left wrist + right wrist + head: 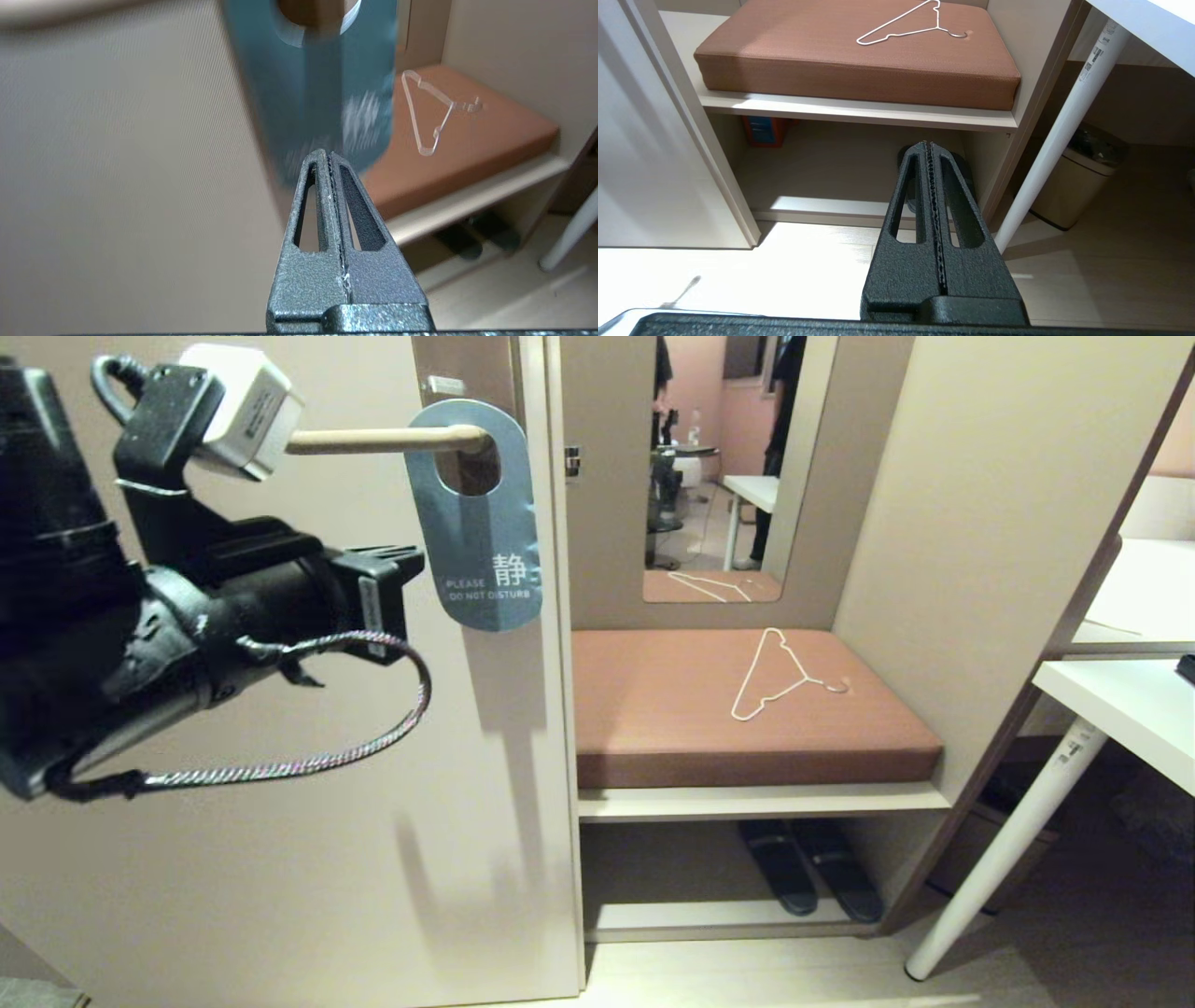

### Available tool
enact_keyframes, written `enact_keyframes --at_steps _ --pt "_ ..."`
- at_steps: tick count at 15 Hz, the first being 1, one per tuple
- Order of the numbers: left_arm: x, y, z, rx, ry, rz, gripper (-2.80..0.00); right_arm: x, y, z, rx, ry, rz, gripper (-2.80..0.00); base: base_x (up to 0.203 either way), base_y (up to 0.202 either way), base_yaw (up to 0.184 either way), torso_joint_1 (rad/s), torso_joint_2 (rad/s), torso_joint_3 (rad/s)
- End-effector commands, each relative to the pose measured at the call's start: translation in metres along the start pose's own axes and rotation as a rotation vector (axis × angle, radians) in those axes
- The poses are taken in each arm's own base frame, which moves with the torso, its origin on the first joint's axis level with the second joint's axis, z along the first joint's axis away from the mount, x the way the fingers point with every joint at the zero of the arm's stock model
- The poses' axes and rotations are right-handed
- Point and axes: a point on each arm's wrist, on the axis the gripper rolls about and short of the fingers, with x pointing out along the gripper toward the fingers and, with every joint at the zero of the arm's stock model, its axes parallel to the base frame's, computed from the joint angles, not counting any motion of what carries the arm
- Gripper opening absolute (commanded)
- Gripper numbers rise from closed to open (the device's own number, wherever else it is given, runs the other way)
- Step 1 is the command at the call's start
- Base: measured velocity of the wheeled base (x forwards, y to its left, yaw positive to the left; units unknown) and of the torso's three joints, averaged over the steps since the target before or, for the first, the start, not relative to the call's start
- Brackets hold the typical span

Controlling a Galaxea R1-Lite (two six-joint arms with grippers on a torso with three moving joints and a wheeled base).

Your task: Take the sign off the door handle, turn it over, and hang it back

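The sign (481,541) hangs by its oval hole on the door handle (373,441), a cream lever on a brownish plate. Its teal side faces out and reads "PLEASE DO NOT DISTURB". My left gripper (411,565) is raised in front of the door, just left of the sign's lower half. In the left wrist view the left gripper (327,154) is shut with nothing between its fingers, and its tip points at the bottom edge of the blurred sign (317,93). My right gripper (930,145) is shut and empty. It hangs low, pointing at the open shelf below the bench.
A white wire hanger (780,677) lies on the brown bench cushion (672,728) right of the door. Dark slippers (808,877) sit under the bench. A white table with a slanted leg (1008,840) stands at the right, with a bin (1083,177) behind the leg.
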Motion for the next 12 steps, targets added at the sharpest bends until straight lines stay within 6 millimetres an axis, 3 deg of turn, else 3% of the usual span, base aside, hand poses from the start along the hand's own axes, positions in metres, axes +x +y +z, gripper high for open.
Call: enact_keyframes --at_steps 1,3,6,8,12 --pt "-0.032 0.013 -0.004 -0.006 -0.022 0.029 -2.8 0.0 0.0 0.0 -0.001 0.001 0.0 -2.8 0.0 0.0 0.0 0.0 0.0 0.0" --pt "-0.052 0.03 -0.02 0.005 0.013 0.103 -2.8 0.0 0.0 0.0 -0.001 0.002 0.0 -2.8 0.0 0.0 0.0 0.0 0.0 0.0" --pt "-0.065 0.05 -0.034 0.005 0.056 0.203 -2.8 0.0 0.0 0.0 -0.001 0.001 0.0 -2.8 0.0 0.0 0.0 0.0 0.0 0.0" --pt "-0.069 0.056 -0.041 0.0 0.074 0.243 -2.8 0.0 0.0 0.0 -0.001 0.002 0.0 -2.8 0.0 0.0 0.0 0.0 0.0 0.0" --pt "-0.098 0.054 -0.061 -0.012 0.084 0.247 -2.8 0.0 0.0 0.0 -0.001 0.001 0.0 -2.8 0.0 0.0 0.0 0.0 0.0 0.0"
